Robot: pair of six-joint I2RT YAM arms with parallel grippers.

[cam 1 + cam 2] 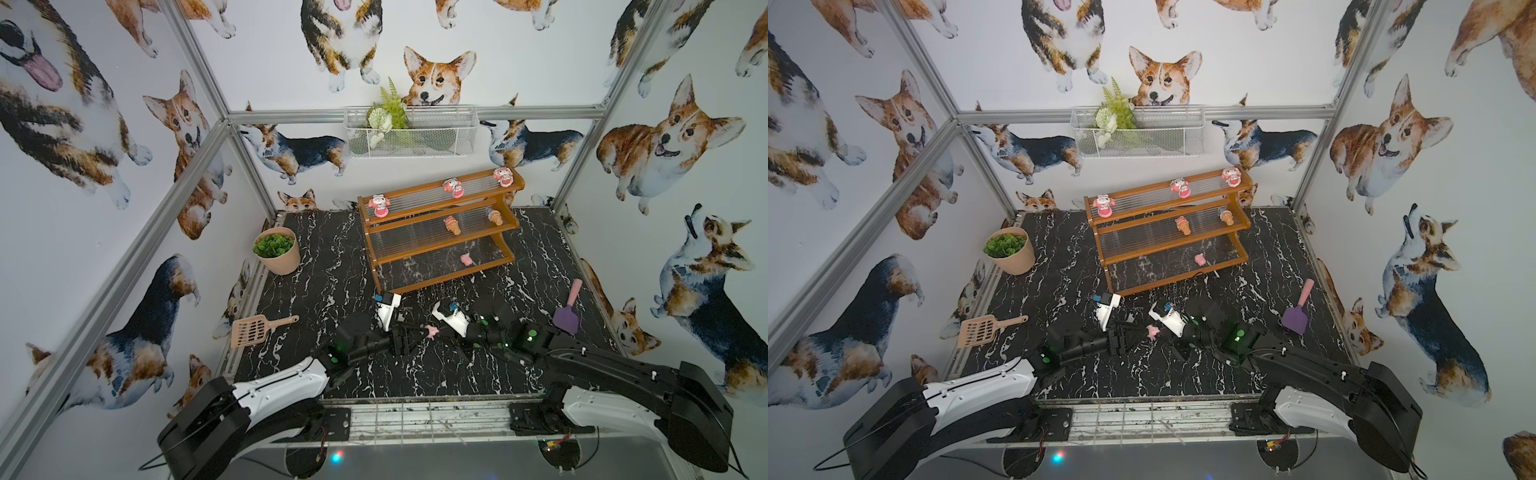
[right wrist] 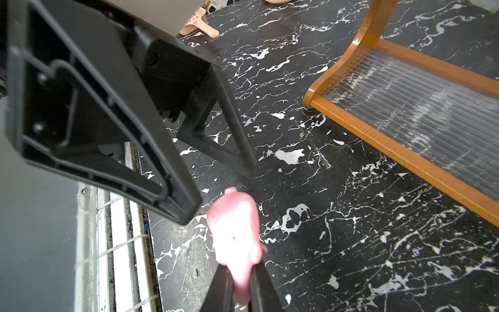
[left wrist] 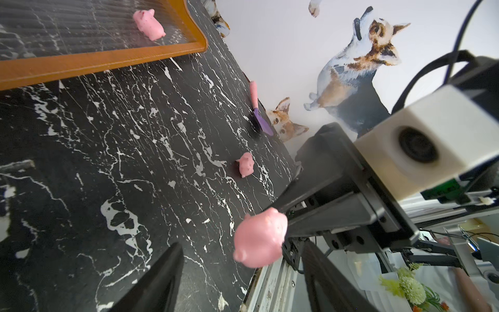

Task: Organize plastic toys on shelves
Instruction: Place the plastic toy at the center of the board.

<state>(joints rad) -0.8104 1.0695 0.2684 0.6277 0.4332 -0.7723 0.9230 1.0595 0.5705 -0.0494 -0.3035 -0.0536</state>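
Observation:
My right gripper (image 2: 240, 291) is shut on a pink pig toy (image 2: 235, 237), held above the dark marble table (image 1: 316, 282). My left gripper (image 3: 243, 283) is open, its fingers spread on either side of that same pig (image 3: 258, 237) without touching it. In both top views the two grippers meet at the pig (image 1: 432, 331) in front of the shelves (image 1: 415, 210). Three doll figurines (image 1: 453, 188) stand on the top tier. Two ice-cream cones (image 1: 453, 225) lie on the middle tier, and another pig (image 1: 467, 259) on the bottom one. A third pig (image 3: 245, 163) lies on the table.
A purple scoop with a pink handle (image 1: 567, 313) lies at the right, and a beige slotted scoop (image 1: 253, 330) at the left. A potted plant (image 1: 277, 249) stands back left. A white wire basket (image 1: 411, 131) hangs on the back wall.

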